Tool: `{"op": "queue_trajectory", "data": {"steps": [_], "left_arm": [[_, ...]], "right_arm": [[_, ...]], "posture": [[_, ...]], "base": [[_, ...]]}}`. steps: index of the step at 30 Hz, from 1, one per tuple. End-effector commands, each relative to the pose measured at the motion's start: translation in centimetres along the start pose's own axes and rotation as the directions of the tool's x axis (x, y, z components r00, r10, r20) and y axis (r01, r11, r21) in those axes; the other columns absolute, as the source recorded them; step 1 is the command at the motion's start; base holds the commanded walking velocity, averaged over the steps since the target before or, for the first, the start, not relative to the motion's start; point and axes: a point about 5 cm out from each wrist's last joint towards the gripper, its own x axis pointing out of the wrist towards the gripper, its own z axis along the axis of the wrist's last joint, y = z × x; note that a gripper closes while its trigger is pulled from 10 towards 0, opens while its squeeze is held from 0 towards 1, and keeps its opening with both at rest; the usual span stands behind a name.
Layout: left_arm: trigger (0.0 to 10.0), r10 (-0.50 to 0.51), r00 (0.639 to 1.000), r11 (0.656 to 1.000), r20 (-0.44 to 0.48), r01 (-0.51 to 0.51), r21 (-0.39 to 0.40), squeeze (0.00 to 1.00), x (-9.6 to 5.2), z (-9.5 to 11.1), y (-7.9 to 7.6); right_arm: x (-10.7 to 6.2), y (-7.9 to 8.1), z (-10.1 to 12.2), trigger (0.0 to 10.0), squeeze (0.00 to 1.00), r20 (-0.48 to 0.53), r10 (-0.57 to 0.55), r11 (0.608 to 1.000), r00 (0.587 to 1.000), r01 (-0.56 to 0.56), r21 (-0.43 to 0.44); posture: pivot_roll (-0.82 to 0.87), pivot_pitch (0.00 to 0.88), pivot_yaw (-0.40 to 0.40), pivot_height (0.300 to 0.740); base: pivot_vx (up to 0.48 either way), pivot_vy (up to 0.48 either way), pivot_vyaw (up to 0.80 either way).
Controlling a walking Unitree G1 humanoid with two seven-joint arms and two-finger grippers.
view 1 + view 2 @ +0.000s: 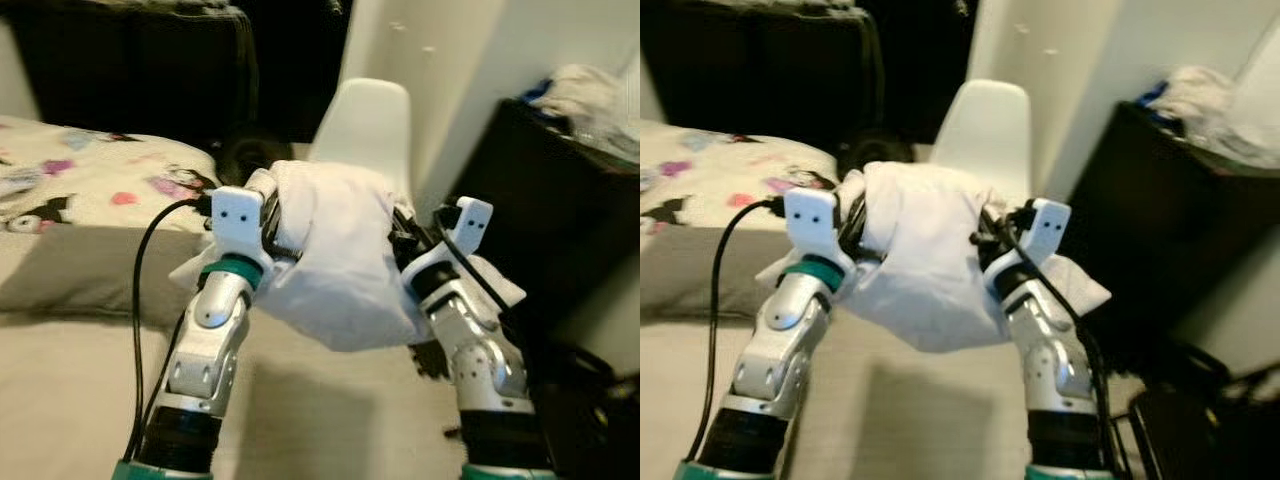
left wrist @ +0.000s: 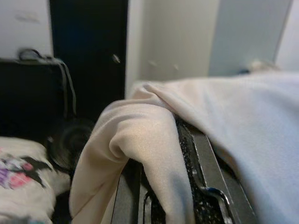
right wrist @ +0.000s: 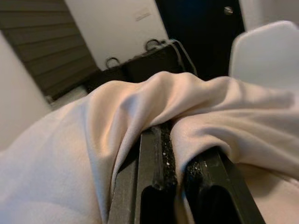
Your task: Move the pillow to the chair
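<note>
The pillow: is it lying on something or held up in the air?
Held up. The pillow hangs between the left tool and right tool, sagging above the floor, short of the chair.

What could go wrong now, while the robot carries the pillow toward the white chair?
The pillow hangs between the left gripper and right gripper by pinched fabric, so it may slip out. It sags and blocks the view of the chair seat, so placement could miss. The black cable might snag.

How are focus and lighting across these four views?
Eye views: slightly soft, dark doorway behind the chair, pillow well lit. Left wrist view: pillow close and fairly sharp, background dim. Right wrist view: black fingers shadowed under the cloth.
</note>
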Motion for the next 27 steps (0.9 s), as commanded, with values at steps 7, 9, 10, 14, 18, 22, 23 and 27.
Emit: {"op": "queue_trajectory", "data": {"steps": [7,9,10,14,18,22,23,27], "left_arm": [[10.0,-0.111,0.994,0.994,0.016,0.111,-0.001,0.00,-0.2,0.3,-2.4],[10.0,-0.120,0.993,0.993,0.013,0.120,-0.005,0.00,-0.3,0.2,-2.7],[10.0,-0.127,0.992,0.992,0.012,0.127,-0.008,0.00,-0.2,0.2,-2.9],[10.0,-0.144,0.990,0.989,0.002,0.144,-0.017,0.00,-0.3,-0.1,-3.4],[10.0,-0.139,0.990,0.989,-0.027,0.137,-0.059,0.00,-0.2,-0.5,-2.8],[10.0,-0.137,0.990,0.989,-0.031,0.135,-0.060,0.00,-0.1,-0.6,-2.6],[10.0,-0.136,0.990,0.989,-0.032,0.134,-0.060,0.00,0.0,-0.6,-2.6],[10.0,-0.129,0.991,0.989,-0.038,0.126,-0.077,0.00,0.0,-0.9,-2.3]], "right_arm": [[0.0,2.1,-0.6,10.0,0.00,-0.001,0.118,0.993,0.993,-0.118,-0.012],[-0.1,2.2,-0.9,10.0,0.00,-0.006,0.116,0.993,0.993,-0.116,-0.012],[-0.1,2.3,-1.0,10.0,0.00,-0.009,0.116,0.993,0.993,-0.116,-0.012],[-0.4,2.3,-1.6,10.0,0.00,-0.020,0.108,0.994,0.994,-0.108,-0.017],[-0.6,1.7,-2.1,10.0,0.00,-0.027,0.083,0.996,0.996,-0.084,-0.041],[-0.7,1.2,-2.1,10.0,0.00,-0.021,0.066,0.997,0.998,-0.067,-0.050],[-0.8,0.9,-2.0,10.0,0.00,-0.015,0.055,0.997,0.998,-0.056,-0.052],[-0.8,0.7,-2.1,10.0,0.00,-0.009,0.037,0.998,0.999,-0.038,-0.058]], "posture": [[-0.01,0.000,-0.028,0.740],[-0.01,0.000,-0.023,0.740],[-0.01,0.000,-0.023,0.740],[-0.01,0.000,-0.015,0.740],[-0.02,0.000,0.022,0.740],[-0.02,0.000,0.035,0.740],[-0.02,0.000,0.038,0.740],[-0.04,0.000,0.030,0.740]], "base": [[0.000,0.000,-0.80],[0.000,0.000,-0.80],[0.000,0.000,-0.80],[0.000,0.000,-0.80],[0.000,0.000,-0.80],[0.000,0.000,-0.80],[0.000,0.000,-0.80],[0.000,0.000,-0.80]]}}
